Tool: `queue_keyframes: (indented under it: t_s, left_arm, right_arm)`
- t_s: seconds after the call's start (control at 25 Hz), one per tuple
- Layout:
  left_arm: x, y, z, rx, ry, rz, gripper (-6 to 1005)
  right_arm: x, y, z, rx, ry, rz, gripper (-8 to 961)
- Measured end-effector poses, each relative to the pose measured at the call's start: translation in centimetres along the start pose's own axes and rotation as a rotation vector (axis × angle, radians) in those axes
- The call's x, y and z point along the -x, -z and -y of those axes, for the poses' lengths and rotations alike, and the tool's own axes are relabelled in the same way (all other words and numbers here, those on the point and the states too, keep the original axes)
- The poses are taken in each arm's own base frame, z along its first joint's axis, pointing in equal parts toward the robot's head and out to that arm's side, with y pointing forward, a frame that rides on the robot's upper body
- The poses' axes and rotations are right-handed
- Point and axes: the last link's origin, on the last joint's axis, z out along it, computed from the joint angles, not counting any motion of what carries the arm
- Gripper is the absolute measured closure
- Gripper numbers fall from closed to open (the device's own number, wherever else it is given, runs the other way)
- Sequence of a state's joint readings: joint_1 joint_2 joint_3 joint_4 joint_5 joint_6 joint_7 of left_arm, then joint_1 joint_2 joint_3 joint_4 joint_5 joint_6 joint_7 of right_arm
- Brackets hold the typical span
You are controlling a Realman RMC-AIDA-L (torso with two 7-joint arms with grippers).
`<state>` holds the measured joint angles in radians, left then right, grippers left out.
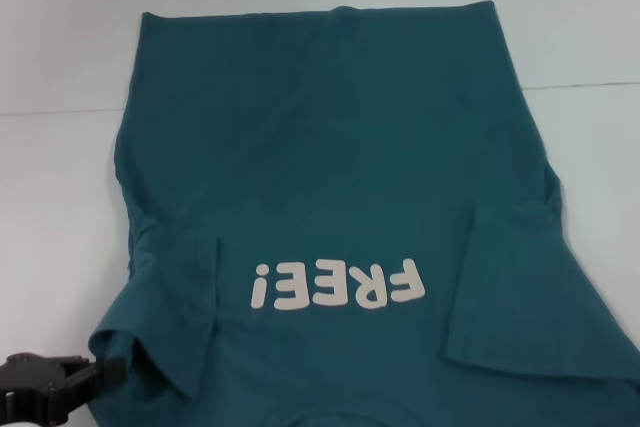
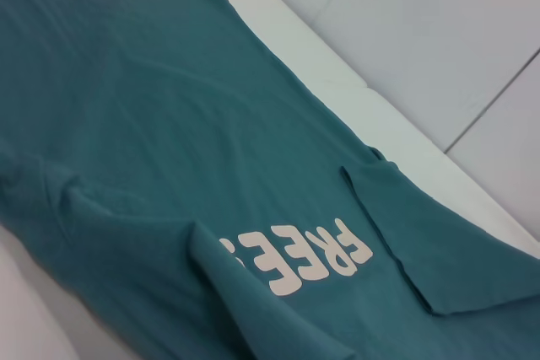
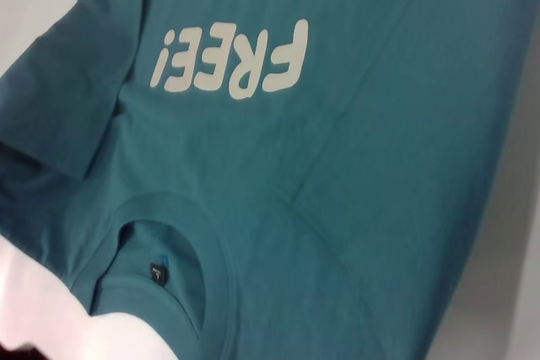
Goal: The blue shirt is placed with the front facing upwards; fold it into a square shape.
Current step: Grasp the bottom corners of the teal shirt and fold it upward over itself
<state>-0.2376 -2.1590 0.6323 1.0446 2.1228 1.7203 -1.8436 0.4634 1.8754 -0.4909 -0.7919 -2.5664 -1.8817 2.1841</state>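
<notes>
Lying front-up on the white table (image 1: 60, 57), the blue shirt (image 1: 330, 147) spreads across nearly the whole surface, its hem toward the far edge and its collar (image 3: 215, 250) nearest the robot. Both sleeves are folded inward over the chest: the left sleeve (image 1: 165, 317) ends beside the white "FREE!" lettering (image 1: 338, 285), the right sleeve (image 1: 520, 287) lies flat on the other side. At the near left corner, the left gripper (image 1: 70, 379) sits low beside the left sleeve, its jaws closed on the edge of the cloth. No right gripper shows anywhere.
</notes>
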Motion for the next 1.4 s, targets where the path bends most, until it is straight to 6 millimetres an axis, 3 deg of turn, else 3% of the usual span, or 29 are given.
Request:
queue_keyframes:
  t_s: [0.36,0.84,1.4]
  left_arm:
    - [1.1,0.9,-0.7,0.024,0.023,0.015,997]
    - [2.8,2.5,-1.6,0.057,0.077,-0.01,997]
    - [4.2,3.1,-2.6,0.095,0.111,-0.015,997]
  right_arm:
    - [-3.1,0.5,0.7,0.019,-0.031,-0.014,934]
    - [-5.7,0.6,1.0,0.044,-0.055,-0.033,931]
    - [-6.7,1.2,1.2,0.043,-0.065,-0.034,928]
